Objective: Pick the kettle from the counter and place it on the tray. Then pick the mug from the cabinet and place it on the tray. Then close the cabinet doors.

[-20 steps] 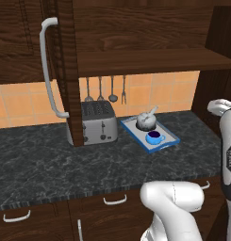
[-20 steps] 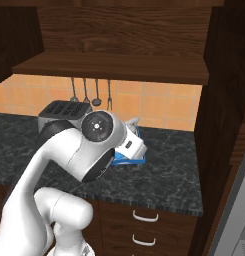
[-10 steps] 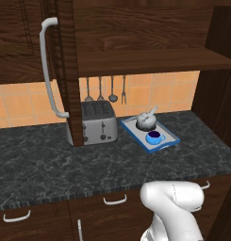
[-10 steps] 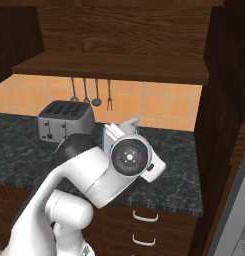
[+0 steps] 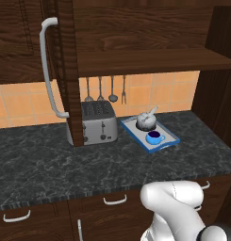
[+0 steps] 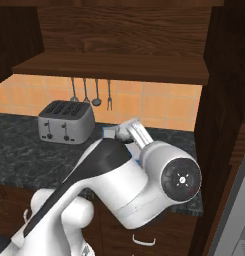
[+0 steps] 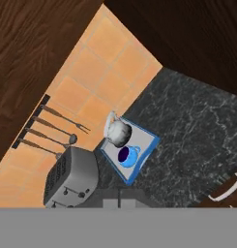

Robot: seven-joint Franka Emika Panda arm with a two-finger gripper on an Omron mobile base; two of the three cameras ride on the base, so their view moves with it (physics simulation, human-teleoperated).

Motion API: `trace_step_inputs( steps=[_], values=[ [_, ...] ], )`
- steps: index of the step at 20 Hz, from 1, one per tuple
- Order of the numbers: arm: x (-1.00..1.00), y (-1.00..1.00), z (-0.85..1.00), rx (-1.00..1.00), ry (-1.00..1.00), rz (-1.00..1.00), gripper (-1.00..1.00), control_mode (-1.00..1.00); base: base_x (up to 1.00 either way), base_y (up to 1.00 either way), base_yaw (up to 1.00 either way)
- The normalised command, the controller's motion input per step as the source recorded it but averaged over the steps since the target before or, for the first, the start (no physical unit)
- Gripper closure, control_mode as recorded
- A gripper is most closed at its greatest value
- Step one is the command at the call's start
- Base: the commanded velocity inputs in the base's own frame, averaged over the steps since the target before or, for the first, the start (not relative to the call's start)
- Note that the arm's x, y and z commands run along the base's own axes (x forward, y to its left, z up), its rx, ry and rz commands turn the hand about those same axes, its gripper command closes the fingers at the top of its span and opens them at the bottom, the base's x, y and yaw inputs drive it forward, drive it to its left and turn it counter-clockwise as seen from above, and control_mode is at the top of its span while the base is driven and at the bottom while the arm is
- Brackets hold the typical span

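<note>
Resting on counter (image 5: 51,164): tray (image 5: 169,140) carrying kettle (image 5: 146,121) and mug (image 5: 153,137); hand (image 7: 119,199) closing empty, leaving cabinet doors (image 5: 70,70) pending.

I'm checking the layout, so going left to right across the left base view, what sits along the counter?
Toaster → kettle → mug, the last two on the tray.

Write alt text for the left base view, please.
A blue-rimmed tray on the dark marbled counter holds the kettle and the blue mug, right of a silver toaster. A cabinet door hangs open above.
</note>
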Motion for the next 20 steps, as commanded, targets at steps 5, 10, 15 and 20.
trace_step_inputs(
  steps=[5, 10, 15, 20],
  values=[
    [-0.32, 0.0, 0.0, 0.0, -0.06, 0.0, 1.0, -1.0, 0.0, 0.0, 0.0],
    [-0.43, -0.25, 0.3, 0.18, -0.15, -0.02, 1.0, -1.0, 0.0, 0.0, 0.0],
    [-0.63, -0.38, 0.41, 0.32, -0.27, -0.03, 1.0, -1.0, 0.0, 0.0, 0.0],
    [-0.39, -0.27, 0.36, 0.3, -0.25, 0.0, 1.0, -1.0, 0.0, 0.0, 0.0]
  ],
)
